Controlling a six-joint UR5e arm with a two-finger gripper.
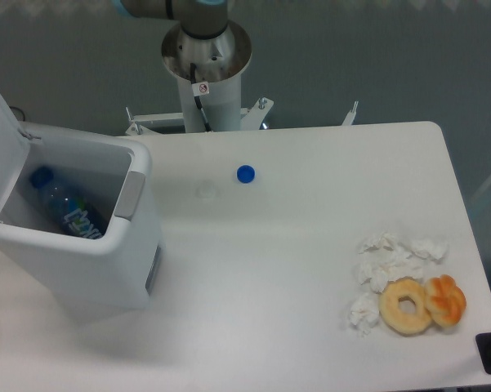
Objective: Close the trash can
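Surface (278, 269): white, carries everything below; arm base and column stand at its far edge.
Trash can (90, 261): large white bin at the left end of the surface. Not yet closed.
Lid (2, 151): swung up and back on the left side, standing roughly upright, partly cut off by the frame edge.
Latch tab (130, 194): grey, on the right-hand rim, facing the middle of the surface.
Bottle (65, 208): clear plastic, blue cap, lying inside the open bin.
Step in hand (judgement): bring the arm over to the lid; no contact yet.
How to do it well (judgement): come in from behind and above the lid's free edge, push it over toward the latch side, then press down near the tab until it seats. Keep clear of the rim so the bin does not slide or tip.
Other items: crumpled tissues (392, 261), a donut (406, 305) touching a second pastry (446, 300), front right; blue bottle cap (245, 173) near centre, well apart from the bin.
Fingers: out of frame; opening and any hold cannot be judged.
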